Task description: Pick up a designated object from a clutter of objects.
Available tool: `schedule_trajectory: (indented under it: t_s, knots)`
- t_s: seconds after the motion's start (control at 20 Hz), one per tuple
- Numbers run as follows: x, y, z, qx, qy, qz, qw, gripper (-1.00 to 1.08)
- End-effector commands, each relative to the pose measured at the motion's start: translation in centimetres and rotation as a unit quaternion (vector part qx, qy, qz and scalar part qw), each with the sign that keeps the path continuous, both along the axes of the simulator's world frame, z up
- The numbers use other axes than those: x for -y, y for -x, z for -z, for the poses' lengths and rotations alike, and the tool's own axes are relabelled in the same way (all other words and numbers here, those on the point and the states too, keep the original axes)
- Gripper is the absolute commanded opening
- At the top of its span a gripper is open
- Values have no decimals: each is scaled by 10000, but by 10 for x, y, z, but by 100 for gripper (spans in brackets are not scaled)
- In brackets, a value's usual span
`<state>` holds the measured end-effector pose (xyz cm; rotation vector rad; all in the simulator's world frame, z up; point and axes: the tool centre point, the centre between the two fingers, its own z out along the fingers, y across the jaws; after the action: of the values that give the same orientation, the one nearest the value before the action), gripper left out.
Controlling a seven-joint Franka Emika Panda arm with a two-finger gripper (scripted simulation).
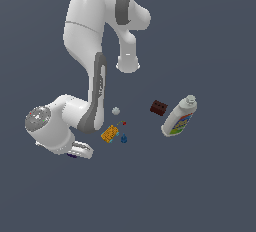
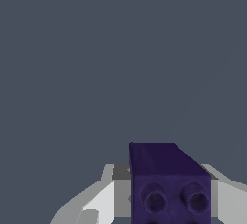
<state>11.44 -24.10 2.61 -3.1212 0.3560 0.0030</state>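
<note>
grasp: gripper (image 2: 169, 203) closed on the purple block (image 2: 166, 184), fingers at both sides.
left: raising it clear of the clutter; height unclear.

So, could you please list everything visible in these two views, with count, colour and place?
purple block: one, dark purple with round sockets on its face, between the fingers in the wrist view; only a dark sliver shows under the hand in the exterior view.
brown brick: one, dark red-brown, studded, beside the bottle.
bottle: one, white with colourful label, lying tilted at the exterior view's right.
orange block: one, orange-yellow, near the arm's forearm.
blue drop: one, blue, just beside the orange block.
grey ball: one, pale grey, above the orange block in the picture.
small red piece: one, red, too small to identify.
arm: one, white and grey.
gripper: one, white, closed around the purple block.
</note>
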Motion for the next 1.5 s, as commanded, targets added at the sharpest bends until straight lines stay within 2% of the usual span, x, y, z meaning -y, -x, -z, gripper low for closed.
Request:
schedule_trajectory:
  t_s: [0.0, 0.45, 1.45]
  knots:
    - [-5, -1, -7, 7, 1, -4, 10000, -100]
    - [-46, 0, -57, 8, -1, -3, 10000, -100]
    - [-202, -1, -251, 8, 10, 1, 10000, -100]
